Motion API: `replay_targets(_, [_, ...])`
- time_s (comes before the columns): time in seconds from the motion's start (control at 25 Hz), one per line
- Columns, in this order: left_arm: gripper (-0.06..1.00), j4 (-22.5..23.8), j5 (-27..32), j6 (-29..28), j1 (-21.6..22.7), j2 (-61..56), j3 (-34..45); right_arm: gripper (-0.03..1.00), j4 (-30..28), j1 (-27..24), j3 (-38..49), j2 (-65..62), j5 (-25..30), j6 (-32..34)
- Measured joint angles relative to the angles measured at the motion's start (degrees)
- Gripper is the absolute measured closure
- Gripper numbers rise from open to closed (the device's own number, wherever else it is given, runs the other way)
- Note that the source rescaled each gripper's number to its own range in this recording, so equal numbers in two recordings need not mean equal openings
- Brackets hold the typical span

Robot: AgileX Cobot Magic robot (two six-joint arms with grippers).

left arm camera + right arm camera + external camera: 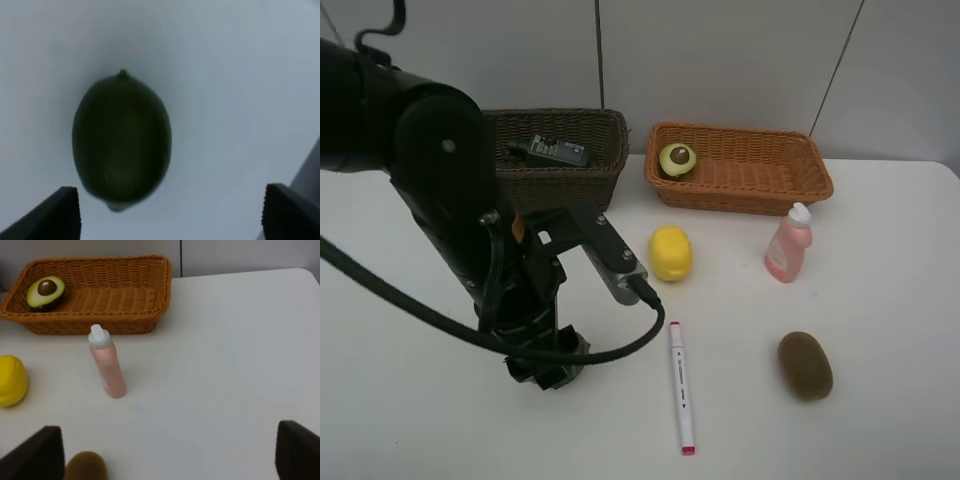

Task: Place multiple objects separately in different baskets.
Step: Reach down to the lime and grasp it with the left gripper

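Left gripper [172, 217] hangs wide open and empty above a green lime [121, 142] lying on the white table [240, 75], while the right gripper [167, 455], equally spread, grips nothing.

Even, diffuse light fell on the white desk [880, 300], leaving only soft, short shadows and no glare. The left wrist view was dim and out of focus; the green lime [121, 140] appeared nearly black, its edges blurred.
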Motion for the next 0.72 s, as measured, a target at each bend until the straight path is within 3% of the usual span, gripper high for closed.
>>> replay_targets(0.32, [0.04,9.04,-5.32,-10.83,0.0,8.46,0.06,-0.03,0.0,0.0,0.0,0.0,0.0,0.0])
replay_targets(0.72, [0.04,7.29,-6.68,-11.67,0.0,11.77,-0.46,-0.03,0.0,0.0,0.0,0.0,0.0,0.0])
